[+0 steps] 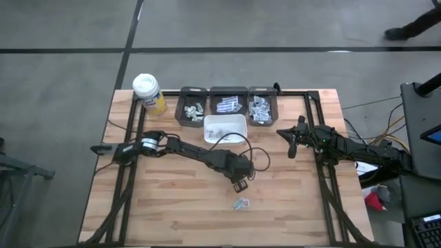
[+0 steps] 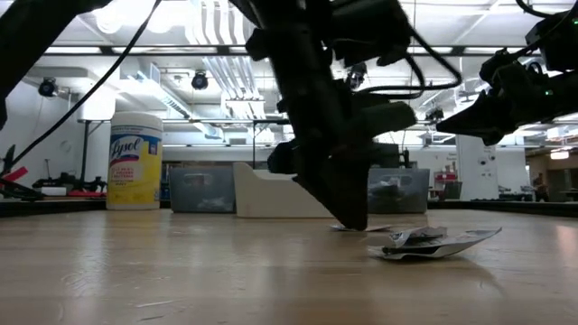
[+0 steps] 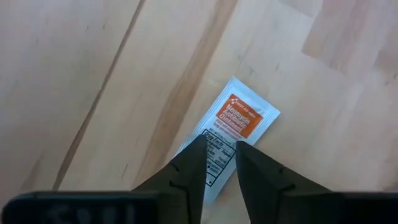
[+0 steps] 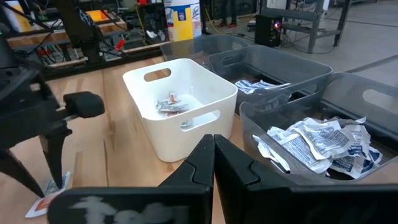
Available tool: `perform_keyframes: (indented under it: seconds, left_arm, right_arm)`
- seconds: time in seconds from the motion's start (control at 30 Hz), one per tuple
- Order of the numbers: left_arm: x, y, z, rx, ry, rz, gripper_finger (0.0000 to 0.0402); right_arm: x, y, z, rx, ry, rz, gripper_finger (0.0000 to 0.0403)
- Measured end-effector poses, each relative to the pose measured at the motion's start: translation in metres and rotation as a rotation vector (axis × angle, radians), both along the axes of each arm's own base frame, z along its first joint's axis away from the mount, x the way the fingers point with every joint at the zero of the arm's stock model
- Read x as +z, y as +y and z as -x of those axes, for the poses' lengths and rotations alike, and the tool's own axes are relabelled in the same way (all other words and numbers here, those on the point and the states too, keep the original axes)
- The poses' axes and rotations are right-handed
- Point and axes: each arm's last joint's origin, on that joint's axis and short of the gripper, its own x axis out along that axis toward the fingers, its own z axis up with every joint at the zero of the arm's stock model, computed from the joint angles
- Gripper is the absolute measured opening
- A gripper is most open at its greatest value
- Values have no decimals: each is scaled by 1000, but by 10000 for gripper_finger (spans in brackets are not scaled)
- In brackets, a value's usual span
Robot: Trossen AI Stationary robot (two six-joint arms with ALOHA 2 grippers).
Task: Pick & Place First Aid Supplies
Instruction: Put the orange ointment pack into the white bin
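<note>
From my remote seat: my left gripper [image 3: 219,163], fingers slightly parted, stands tip-down over an orange-labelled packet [image 3: 231,138] lying flat on the table [image 1: 172,207], gripping nothing, while my right gripper [image 4: 213,163] waits shut and empty by the bins [image 4: 298,93].

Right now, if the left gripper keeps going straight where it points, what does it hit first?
Probably the white paper packet with orange print: the left gripper points down with fingers slightly apart over its near end. Contact is unclear; the wooden table lies beneath.
</note>
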Motion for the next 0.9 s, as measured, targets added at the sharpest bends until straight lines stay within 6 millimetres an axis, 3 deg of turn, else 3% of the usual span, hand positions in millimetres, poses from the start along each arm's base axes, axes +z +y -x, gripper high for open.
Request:
perform_keyframes:
  seconds: [0.17, 0.33, 0.63, 0.9]
  left_arm:
    - [-24, 3, 16, 57, 97, 13, 64]
    - [-29, 2, 19, 58, 118, 18, 7]
    - [-27, 2, 19, 61, 112, 1, 2]
    - [6, 13, 24, 90, 62, -67, 26]
  right_arm:
    - [0, 0, 0, 0, 0, 0, 8]
    - [0, 0, 0, 0, 1, 0, 8]
    - [0, 0, 0, 3, 7, 16, 8]
    - [0, 0, 0, 3, 6, 14, 8]
